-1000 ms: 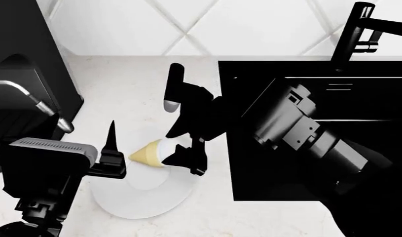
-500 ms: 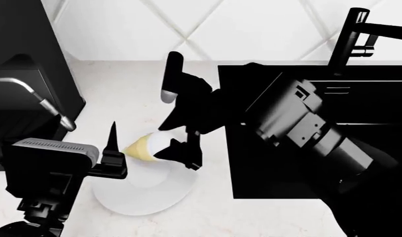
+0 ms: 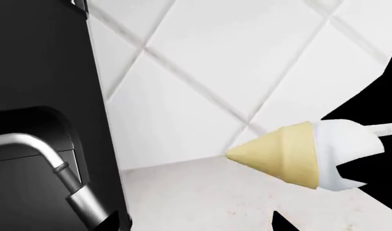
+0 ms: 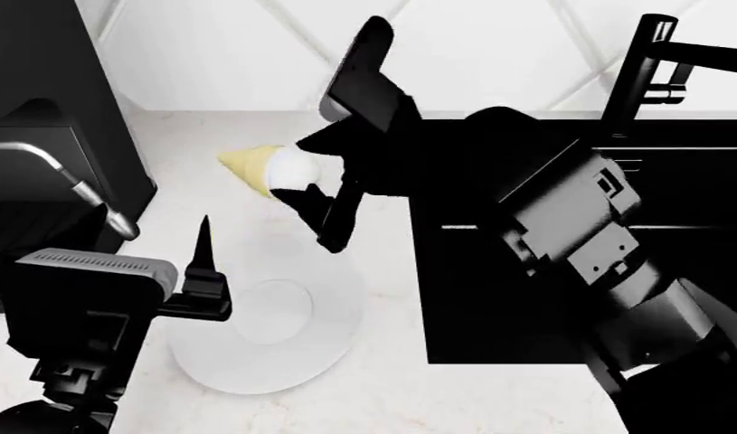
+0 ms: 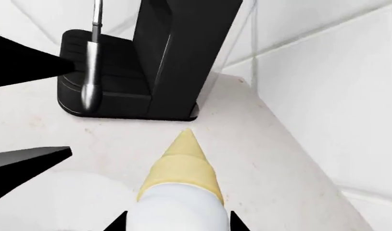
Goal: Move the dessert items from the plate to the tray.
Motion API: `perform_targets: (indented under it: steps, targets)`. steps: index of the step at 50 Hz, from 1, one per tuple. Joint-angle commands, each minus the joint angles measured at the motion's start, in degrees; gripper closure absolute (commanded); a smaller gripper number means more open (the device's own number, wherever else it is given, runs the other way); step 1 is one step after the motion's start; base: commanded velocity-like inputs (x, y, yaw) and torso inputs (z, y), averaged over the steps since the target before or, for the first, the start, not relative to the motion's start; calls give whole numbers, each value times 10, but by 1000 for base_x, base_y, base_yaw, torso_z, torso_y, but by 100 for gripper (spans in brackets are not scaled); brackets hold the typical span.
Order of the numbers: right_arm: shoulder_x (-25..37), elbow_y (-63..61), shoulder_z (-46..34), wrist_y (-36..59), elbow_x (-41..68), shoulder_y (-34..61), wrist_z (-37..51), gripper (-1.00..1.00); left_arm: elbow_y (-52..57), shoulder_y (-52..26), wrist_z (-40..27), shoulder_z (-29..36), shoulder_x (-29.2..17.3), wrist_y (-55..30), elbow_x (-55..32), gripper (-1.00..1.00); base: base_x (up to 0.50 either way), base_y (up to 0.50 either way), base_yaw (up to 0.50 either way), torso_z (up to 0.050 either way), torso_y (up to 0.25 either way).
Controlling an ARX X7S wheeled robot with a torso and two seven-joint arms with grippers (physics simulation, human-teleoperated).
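One dessert item, a pale yellow cone [image 4: 250, 163] with a white top, hangs in the air over the counter beyond the white plate [image 4: 332, 307]. My right gripper [image 4: 317, 172] is shut on its white top, and the cone's tip points left toward the black appliance. The right wrist view shows the cone [image 5: 180, 163] sticking out from between the right gripper's [image 5: 178, 224] tips. In the left wrist view the cone [image 3: 279, 151] floats ahead of my left gripper [image 3: 199, 226], which is open and holds nothing. That gripper [image 4: 203, 271] hovers at the plate's left edge. The plate is bare. The tray is out of view.
A black appliance [image 4: 42, 136] with a metal wand [image 4: 90, 194] stands at the left. The black sink basin [image 4: 585, 271] and its black faucet [image 4: 646, 63] fill the right. A tiled white wall [image 4: 465, 45] closes the back of the pale counter [image 4: 199, 145].
My right gripper has lifted the cone off the plate and carried it up and toward the back wall. The plate is now bare. The left arm has stayed still.
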Motion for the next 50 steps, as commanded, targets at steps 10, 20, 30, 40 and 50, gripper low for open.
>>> perform_targets:
  steps: [10, 20, 30, 40, 50]
  targets:
    - [53, -232, 122, 105, 41, -106, 240, 100, -3, -11, -4, 12, -2, 7, 3, -100, 0, 0, 0, 0, 0]
    - [21, -257, 218, 115, 111, -150, 297, 100, -12, -5, -4, 12, -2, 18, 5, -100, 0, 0, 0, 0, 0]
    - [28, -305, 222, 115, 77, -193, 379, 100, -11, -8, -7, 15, -3, 17, 5, -100, -201, -195, 0, 0, 0]
    - [40, -336, 213, 120, 76, -210, 389, 100, -12, -9, -9, 17, -5, 16, 5, -100, -403, -415, 0, 0, 0]
    - [45, -356, 217, 123, 83, -213, 396, 100, -14, -11, -11, 20, -7, 16, 5, -100, -397, -418, 0, 0, 0]
